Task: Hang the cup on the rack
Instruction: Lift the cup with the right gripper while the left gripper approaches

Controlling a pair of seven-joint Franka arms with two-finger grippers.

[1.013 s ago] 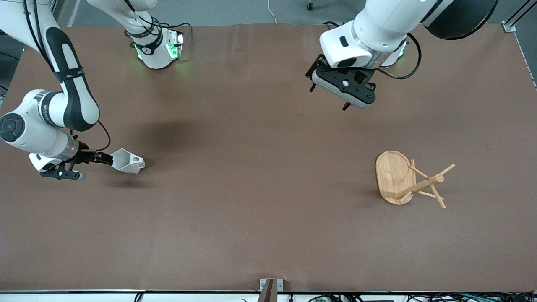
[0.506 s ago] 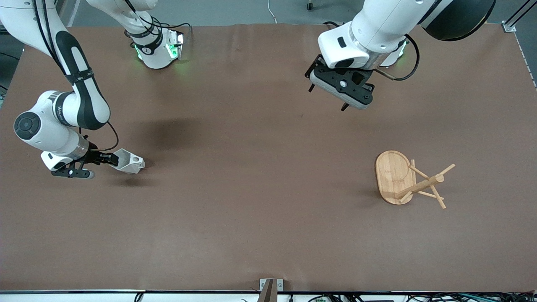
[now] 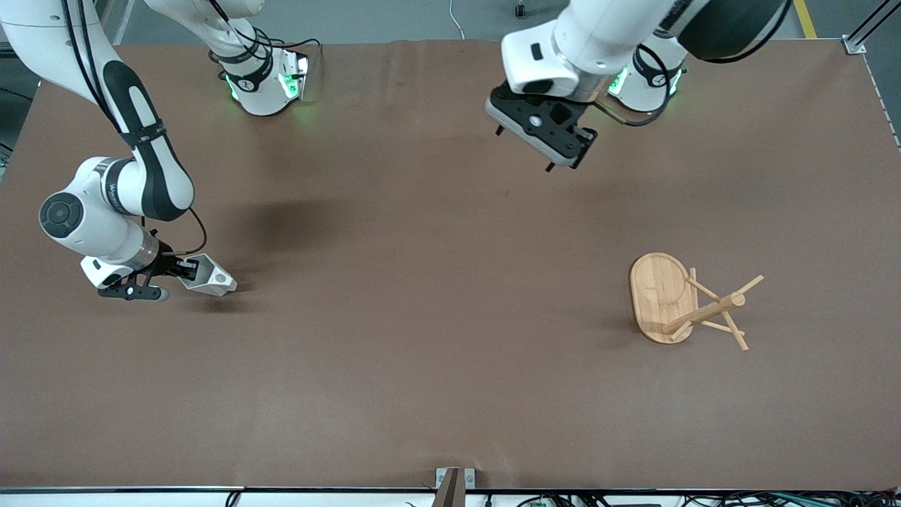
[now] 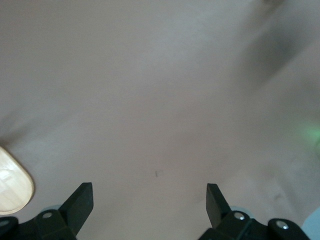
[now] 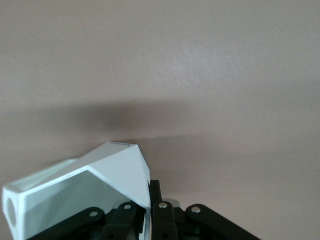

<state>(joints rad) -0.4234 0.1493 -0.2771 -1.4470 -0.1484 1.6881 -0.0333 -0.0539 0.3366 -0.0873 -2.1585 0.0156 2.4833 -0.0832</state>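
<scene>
My right gripper (image 3: 184, 270) pinches the cup (image 3: 209, 282) by its rim at the bench's (image 3: 422, 317) right-arm end, left gripper (image 3: 538, 144) spread idle, so this thin grip may slip before the rack (image 3: 693, 306).

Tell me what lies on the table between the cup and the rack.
Nothing: the front view shows only bare brown table between the cup, held by the right end effector, and the rack.

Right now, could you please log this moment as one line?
right gripper: shut on cup wall | left gripper: open, over bare table | rack: empty
</scene>
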